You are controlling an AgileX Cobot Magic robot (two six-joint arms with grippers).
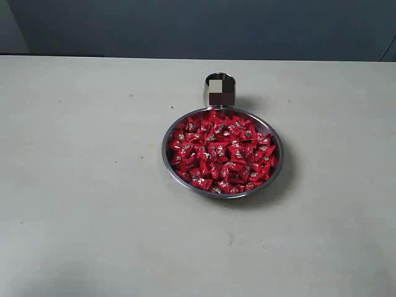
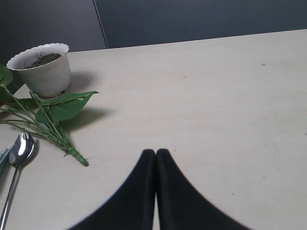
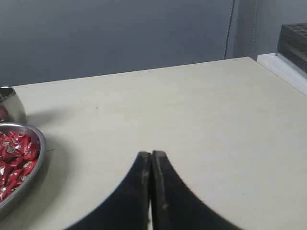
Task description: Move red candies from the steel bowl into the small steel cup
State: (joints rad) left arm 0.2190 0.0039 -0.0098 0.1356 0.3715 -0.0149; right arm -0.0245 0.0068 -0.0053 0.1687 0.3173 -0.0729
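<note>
Pale table (image 1: 86, 185) carries the wide, shallow steel bowl (image 1: 164, 154). My black left gripper (image 2: 155, 152) and right gripper (image 3: 151, 154) both hang clenched on nothing over bare table. The small shiny steel cup (image 3: 12, 103) stands just beside the bowl's far rim, and small red wrapped candies (image 1: 223, 151) fill the bowl. I judge no pick begun. Next I'd unclench the right gripper and reach over the heap.

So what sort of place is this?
Probably a lab test bench: pale table, plain dark wall, and a steel bowl of red candies staged beside a small steel cup.
</note>
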